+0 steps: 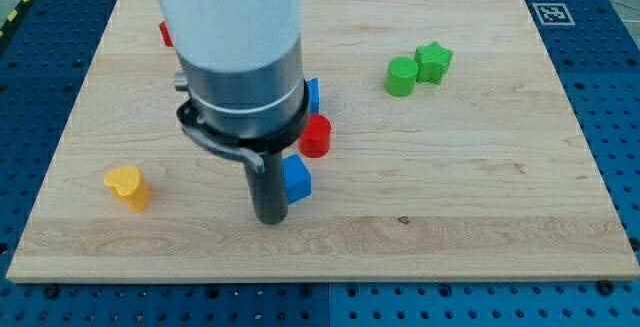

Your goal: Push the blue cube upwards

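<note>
A blue cube lies just below the board's middle, partly hidden on its left by my rod. My tip rests on the board at the cube's lower left, touching or nearly touching it. A red cylinder stands just above the cube. A second blue block shows above that, mostly hidden behind the arm.
A green cylinder and a green star sit together at the upper right. A yellow block lies at the lower left. A red block peeks out at the upper left, behind the arm. The wooden board lies on a blue perforated table.
</note>
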Available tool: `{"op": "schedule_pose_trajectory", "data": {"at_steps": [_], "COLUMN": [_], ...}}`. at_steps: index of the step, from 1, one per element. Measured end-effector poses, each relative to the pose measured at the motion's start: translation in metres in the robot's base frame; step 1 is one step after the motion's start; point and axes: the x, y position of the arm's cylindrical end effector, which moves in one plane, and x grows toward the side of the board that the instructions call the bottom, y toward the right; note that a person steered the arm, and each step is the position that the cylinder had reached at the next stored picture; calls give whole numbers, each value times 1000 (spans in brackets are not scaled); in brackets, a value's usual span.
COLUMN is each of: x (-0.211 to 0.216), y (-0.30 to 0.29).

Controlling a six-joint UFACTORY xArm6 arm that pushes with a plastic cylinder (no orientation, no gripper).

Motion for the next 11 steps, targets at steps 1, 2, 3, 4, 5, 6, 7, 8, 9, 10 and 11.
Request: {"op": "schedule_pose_trajectory", "data": {"at_steps": [1,2,3,4,5,6,7,8,9,10,11], "x": [-13,-18,-2,5,-3,-25,-32,-27,-24,-24,-30], "y": [4,7,5,14,20,20,20,20,30,44,47]}}
